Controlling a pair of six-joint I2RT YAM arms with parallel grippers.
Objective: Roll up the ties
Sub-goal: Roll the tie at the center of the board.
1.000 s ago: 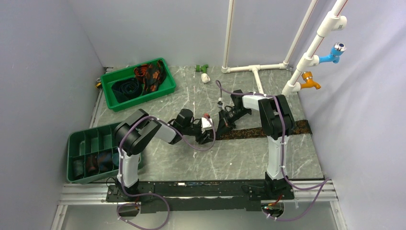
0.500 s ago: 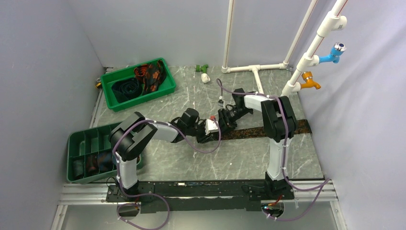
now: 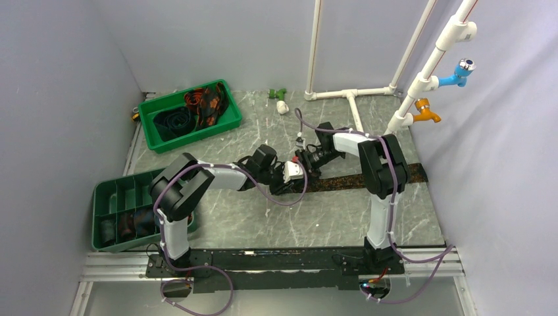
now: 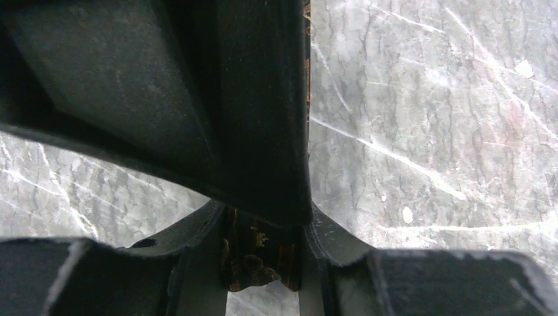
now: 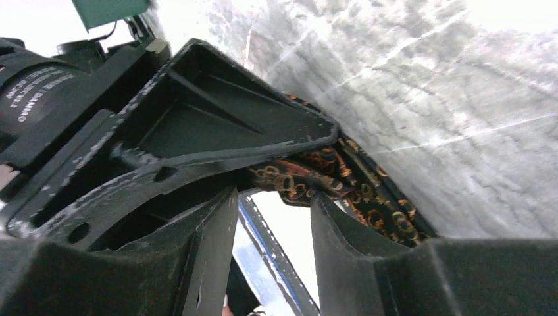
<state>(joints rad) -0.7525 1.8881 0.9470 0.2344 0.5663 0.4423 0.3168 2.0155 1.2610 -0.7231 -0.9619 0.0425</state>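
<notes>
The brown tie [image 3: 368, 179], dark with orange speckles, lies flat in a long strip across the middle of the counter [image 3: 329, 220]. It runs from the right edge toward the centre, where its end is gathered into a small fold. The left gripper [image 3: 288, 179] is clamped on that fold: in its wrist view the brown tie [image 4: 258, 258] fills the narrow gap between its fingers [image 4: 335, 247]. The right gripper [image 3: 304, 160] sits just beside it, jaws parted with nothing between them; in its own view the curled end of the brown tie [image 5: 309, 179] lies just past its fingertips [image 5: 217, 224]. Loose ties [image 3: 201, 105] are heaped in the green tray [image 3: 197, 137] at the back left. Rolled ties [image 3: 128, 224] sit in the near compartments of the divided tray [image 3: 99, 210] at the left edge
</notes>
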